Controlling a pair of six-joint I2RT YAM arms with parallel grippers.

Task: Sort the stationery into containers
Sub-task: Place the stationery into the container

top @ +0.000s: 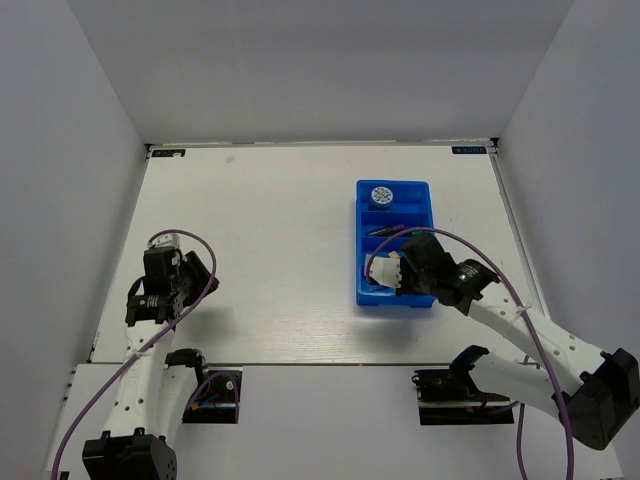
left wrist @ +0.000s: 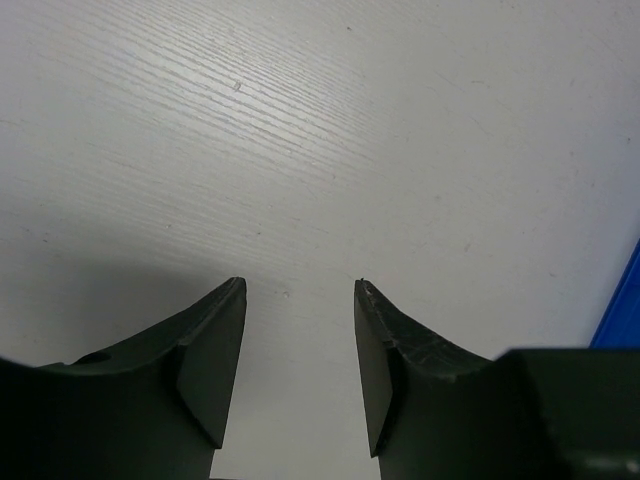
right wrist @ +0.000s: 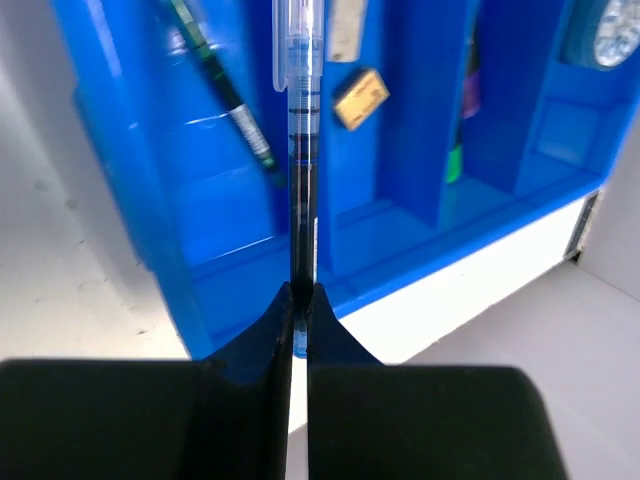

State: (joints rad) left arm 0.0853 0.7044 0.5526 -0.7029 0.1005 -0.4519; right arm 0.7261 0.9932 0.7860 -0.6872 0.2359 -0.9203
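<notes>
Right wrist view gives me the best look at the pen (right wrist: 300, 150): a slim clear barrel with a dark-blue core down its middle and a see-through clip at the end away from me. My right pincer (right wrist: 300, 295) is closed on its lower end, fingers pressed to either side, and the barrel runs straight out from them over the bright blue tray (right wrist: 130, 200). I cannot tell whether its far end touches the plastic. To its left in that view a dark pen (right wrist: 225, 95) lies slanted in one compartment. Just to its right a tan eraser (right wrist: 361, 98) sits in another, and a blue-white disc (right wrist: 610, 30) shows at the top right corner. The top external view shows none of that detail. There the held pen is too small to pick out, but my right pincer (top: 395, 272) is over the near end of the tray (top: 425, 200), right of centre on the table (top: 260, 220), with the disc (top: 381, 195) at its far end. My left pincer (top: 168, 243) is well apart on the left. Its own camera shows the left pincer (left wrist: 300, 285) with fingers spread, nothing between them and bare table below.
</notes>
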